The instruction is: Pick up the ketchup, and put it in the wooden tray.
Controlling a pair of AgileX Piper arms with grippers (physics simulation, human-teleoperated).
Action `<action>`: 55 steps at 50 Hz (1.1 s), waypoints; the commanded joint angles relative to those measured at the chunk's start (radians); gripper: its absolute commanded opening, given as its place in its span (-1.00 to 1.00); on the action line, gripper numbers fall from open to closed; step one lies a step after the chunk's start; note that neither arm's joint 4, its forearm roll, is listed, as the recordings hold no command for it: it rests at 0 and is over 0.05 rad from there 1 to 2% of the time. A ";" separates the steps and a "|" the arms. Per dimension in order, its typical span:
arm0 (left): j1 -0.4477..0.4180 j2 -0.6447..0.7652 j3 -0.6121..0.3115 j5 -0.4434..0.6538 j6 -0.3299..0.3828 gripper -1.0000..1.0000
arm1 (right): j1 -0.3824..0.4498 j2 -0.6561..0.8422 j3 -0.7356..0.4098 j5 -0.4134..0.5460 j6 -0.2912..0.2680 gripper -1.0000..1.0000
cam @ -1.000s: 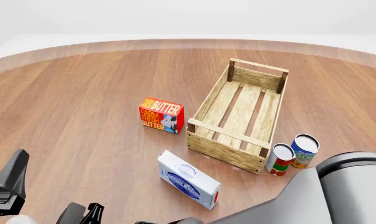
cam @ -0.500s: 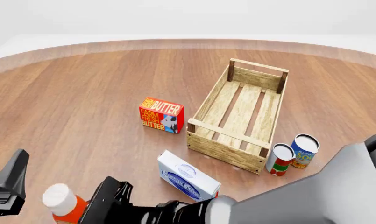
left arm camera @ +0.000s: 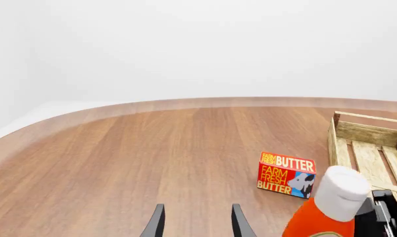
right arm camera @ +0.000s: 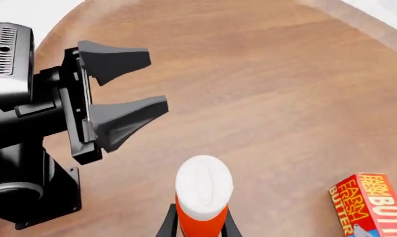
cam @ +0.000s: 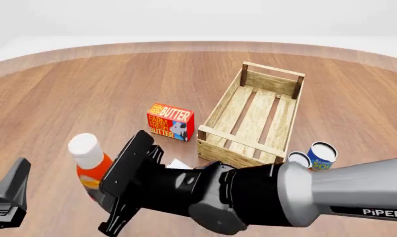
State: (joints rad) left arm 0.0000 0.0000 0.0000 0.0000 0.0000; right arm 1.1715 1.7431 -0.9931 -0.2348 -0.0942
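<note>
Front view shows our right tool (cam: 109, 190) clenched on the ketchup (cam: 93, 165), lifted at seven o'clock from the wooden tray (cam: 241, 150), left tool (left arm camera: 195, 224) released; we risk clipping the butter box (cam: 170, 122) crossing low.

Count on worktop (cam: 86, 89):
- 1 ketchup (cam: 91, 167), orange-red, white cap, at 8 o'clock.
- 1 wooden tray (cam: 233, 157), at 2 o'clock.
- 1 red butter box (cam: 170, 122), near centre.
- 2 cans at 4 o'clock: blue can (cam: 321, 156), plus second can (cam: 298, 158), only its top visible.
- 1 white box (cam: 176, 164), mostly hidden.
- 2 arms: right arm (cam: 264, 195), left gripper (cam: 6, 195).
</note>
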 commanded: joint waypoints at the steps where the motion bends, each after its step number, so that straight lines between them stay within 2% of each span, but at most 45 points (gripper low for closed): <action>1: 0.000 0.000 0.000 0.000 0.000 1.00 | -0.085 -0.082 -0.075 0.145 -0.002 -1.00; 3: 0.000 0.000 0.000 0.000 0.000 1.00 | -0.096 -0.089 -0.088 0.166 0.001 -1.00; 5: 0.000 0.000 0.000 0.000 0.000 1.00 | -0.117 -0.099 -0.107 0.201 0.040 -1.00; 7: 0.000 0.000 0.000 0.000 0.000 1.00 | -0.122 -0.143 -0.103 0.203 0.050 -1.00; 8: 0.000 0.000 0.000 0.000 0.000 1.00 | -0.156 -0.137 -0.115 0.231 0.031 -1.00; 9: 0.000 0.000 0.000 0.000 0.000 1.00 | -0.140 -0.149 -0.118 0.234 0.056 -1.00; 10: 0.000 0.000 0.000 0.000 0.000 1.00 | -0.169 -0.135 -0.136 0.269 0.039 -1.00; 12: 0.000 0.000 0.000 0.000 0.000 1.00 | -0.188 -0.144 -0.134 0.271 0.033 -1.00; 13: 0.000 0.000 0.000 0.000 0.000 1.00 | -0.199 -0.166 -0.131 0.271 0.050 -1.00; 14: 0.000 0.000 0.000 0.000 0.000 1.00 | -0.247 -0.180 -0.128 0.285 0.045 -1.00; 16: 0.000 0.000 0.000 0.000 0.000 1.00 | -0.255 -0.187 -0.128 0.294 0.064 -1.00; 19: 0.000 0.000 0.000 0.000 0.000 1.00 | -0.287 -0.202 -0.118 0.296 0.046 -1.00; 26: 0.000 0.000 0.000 0.000 0.000 1.00 | -0.344 -0.233 -0.104 0.314 0.052 -1.00; 34: 0.000 0.000 0.000 0.000 0.000 1.00 | -0.481 -0.313 -0.088 0.360 0.062 -1.00; 48: 0.000 0.000 0.000 0.000 0.000 1.00 | -0.641 -0.334 -0.035 0.351 0.091 -1.00; 55: 0.000 0.000 0.000 0.000 0.000 1.00 | -0.716 -0.316 0.014 0.309 0.088 -1.00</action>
State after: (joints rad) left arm 0.0000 0.0000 0.0000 0.0000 0.0000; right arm 0.5635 1.4294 -1.0233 0.1016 -0.0291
